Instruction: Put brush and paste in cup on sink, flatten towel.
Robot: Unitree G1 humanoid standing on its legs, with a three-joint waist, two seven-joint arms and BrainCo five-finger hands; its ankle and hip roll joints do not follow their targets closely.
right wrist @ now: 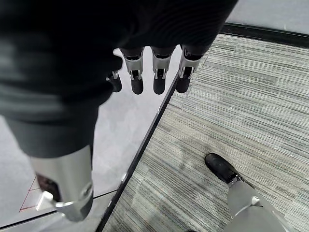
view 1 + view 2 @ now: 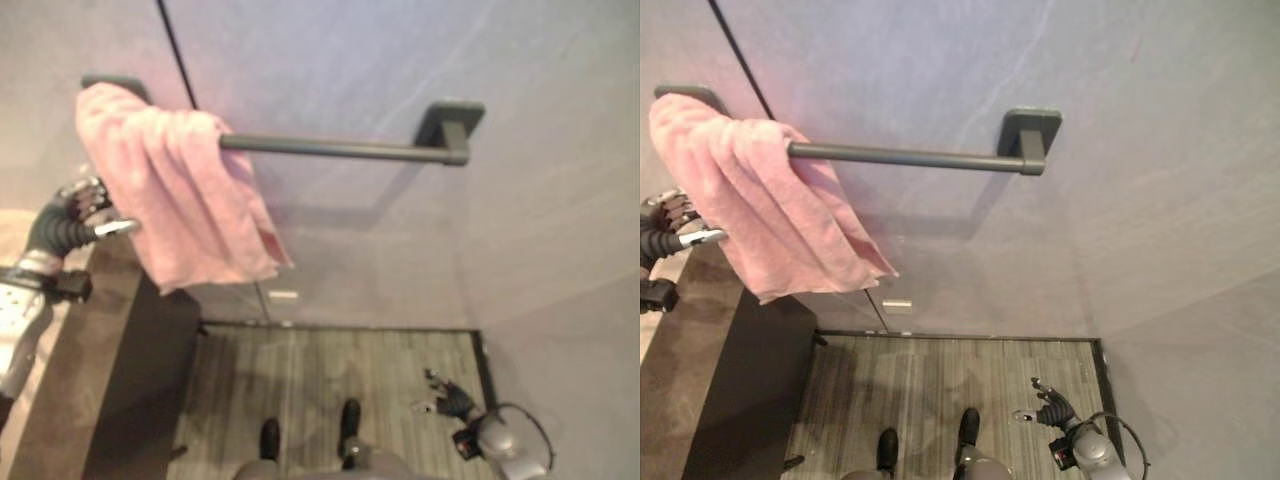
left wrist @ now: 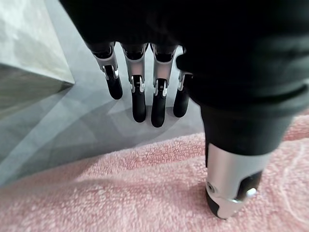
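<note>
A pink towel (image 2: pixel 180 200) hangs bunched and crumpled over the left end of a dark towel bar (image 2: pixel 340 149) on the grey wall. My left hand (image 2: pixel 85 205) is raised beside the towel's left edge. In its wrist view the fingers (image 3: pixel 145 96) are straight and apart, and the thumb (image 3: pixel 231 183) lies over the pink towel (image 3: pixel 145 193) without curling round it. My right hand (image 2: pixel 450 400) hangs low at the right above the floor, its fingers (image 1: pixel 157 77) relaxed and holding nothing.
A brown countertop (image 2: pixel 70 330) with a dark cabinet side (image 2: pixel 150 380) stands at the left under the towel. Grey striped carpet (image 2: pixel 330 370) lies below the wall. The bar's right bracket (image 2: pixel 450 125) sticks out from the wall.
</note>
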